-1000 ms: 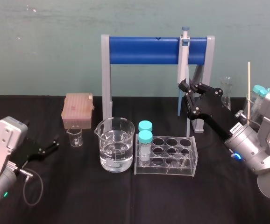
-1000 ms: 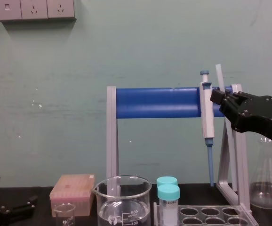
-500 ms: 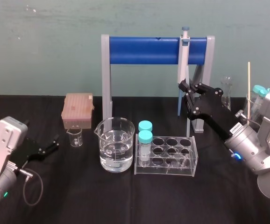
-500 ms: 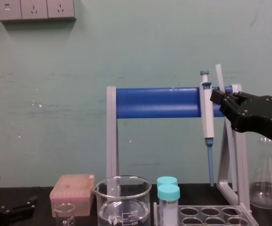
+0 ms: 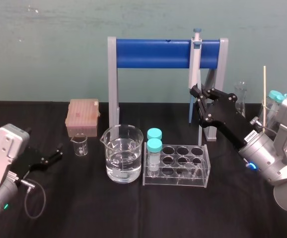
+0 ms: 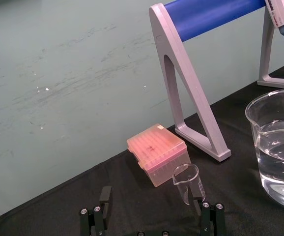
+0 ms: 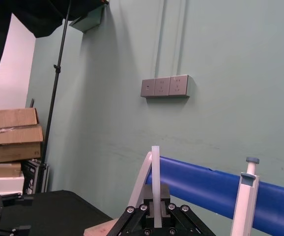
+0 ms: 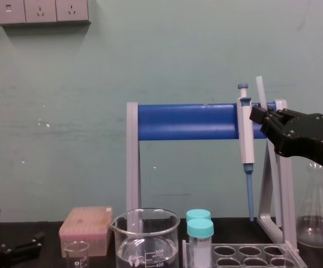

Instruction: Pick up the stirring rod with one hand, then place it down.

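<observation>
- Right gripper [image 8: 260, 115]: black fingers clenched on the stirring rod [image 8: 260, 89], pinching it from both sides.
- In the right wrist view the stirring rod [image 7: 155, 183] stands upright between the two fingers [image 7: 147, 210]. Its whitish top rises well clear of them; its lower part is hidden by the gripper body.
- Rod is held high off the table, at the level of the blue bar on the pipette stand [image 8: 189, 121]. It sits just right of the hanging pipette [image 8: 245, 139]; cannot tell whether the two touch.
- In the head view the right gripper [image 5: 197, 95] reaches in from the right and ends near the stand's right leg, above the far right corner of the clear tube rack [image 5: 177, 167].
- Left gripper [image 5: 55, 153]: low at the left, fingers spread wide, nothing between them. The small beaker [image 6: 187, 183] stands just beyond its fingertips.
- Surface: black table covering [image 5: 84, 208].
- Left to right on it: pink tip box [image 5: 83, 117] at the far left, large beaker [image 5: 123, 159] part-filled with clear liquid at centre, and two teal-capped tubes [image 5: 154, 147] at the left end of the rack.
- A conical flask [image 8: 317, 215] stands at the far right.
- A thin wooden stick [image 5: 264, 94] stands upright at the right edge.
- Room: teal wall [image 5: 44, 49] behind the table, with wall sockets [image 8: 41, 11] high on the left.
- The right wrist view shows stacked cardboard boxes [image 7: 10, 135] and a dark light-stand pole [image 7: 58, 83].
</observation>
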Controlling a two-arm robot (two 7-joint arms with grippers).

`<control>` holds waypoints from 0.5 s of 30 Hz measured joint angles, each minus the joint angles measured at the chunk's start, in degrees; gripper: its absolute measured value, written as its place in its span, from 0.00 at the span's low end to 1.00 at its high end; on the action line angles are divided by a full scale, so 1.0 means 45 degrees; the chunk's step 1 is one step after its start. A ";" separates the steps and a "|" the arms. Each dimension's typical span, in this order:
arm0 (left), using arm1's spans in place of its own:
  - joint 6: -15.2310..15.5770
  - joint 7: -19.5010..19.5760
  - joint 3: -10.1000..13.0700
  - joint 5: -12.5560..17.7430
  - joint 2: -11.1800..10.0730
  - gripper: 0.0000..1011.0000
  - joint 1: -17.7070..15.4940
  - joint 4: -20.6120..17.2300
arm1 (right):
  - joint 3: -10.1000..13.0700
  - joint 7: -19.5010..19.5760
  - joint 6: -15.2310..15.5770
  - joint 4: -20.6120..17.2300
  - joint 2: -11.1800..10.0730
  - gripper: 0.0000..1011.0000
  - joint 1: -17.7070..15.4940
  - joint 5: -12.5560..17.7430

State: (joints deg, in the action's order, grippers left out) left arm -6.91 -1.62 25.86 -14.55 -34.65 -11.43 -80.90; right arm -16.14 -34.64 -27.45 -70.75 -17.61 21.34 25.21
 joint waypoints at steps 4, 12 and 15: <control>0.0000 0.0000 0.0000 0.0000 0.0000 0.99 0.0000 0.0000 | 0.0000 0.0000 0.0000 0.0001 0.0000 0.07 0.0000 0.0000; 0.0000 0.0000 0.0000 0.0000 0.0000 0.99 0.0000 0.0000 | 0.0000 0.0000 0.0000 0.0001 -0.0001 0.07 0.0000 0.0000; 0.0000 0.0000 0.0000 0.0000 0.0000 0.99 0.0000 0.0000 | 0.0000 0.0000 0.0000 0.0000 -0.0001 0.07 0.0001 0.0000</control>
State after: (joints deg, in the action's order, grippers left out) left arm -6.91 -1.62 25.86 -14.55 -34.64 -11.43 -80.90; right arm -16.14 -34.64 -27.45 -70.75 -17.62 21.34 25.21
